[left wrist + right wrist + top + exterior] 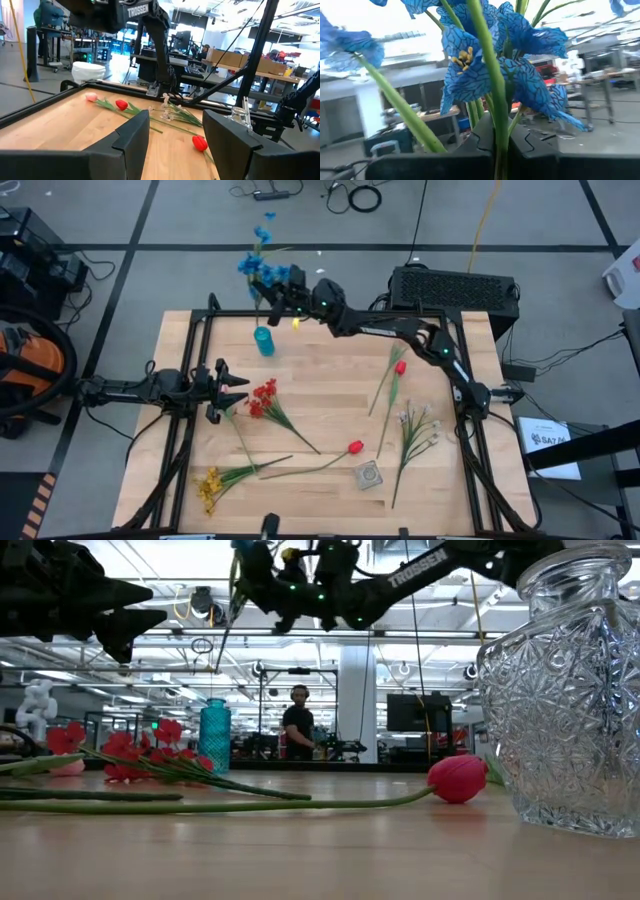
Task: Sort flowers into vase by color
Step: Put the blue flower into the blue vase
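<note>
The right gripper (277, 293) was clenched on the blue spray (262, 262), held above the teal cup (264, 340). A misaligned stem risked tipping the cup. The left gripper (232, 388) waited, released, beside the red cluster (263, 396).

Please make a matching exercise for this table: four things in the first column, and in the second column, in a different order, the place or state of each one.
1. blue flowers
2. teal vase
3. yellow flowers
4. left gripper

a. open, holding nothing
b. lying near the front left corner of the table
c. clamped in the right gripper, raised off the table
d. standing upright near the back edge

Pairs: 1-c, 2-d, 3-b, 4-a
</note>
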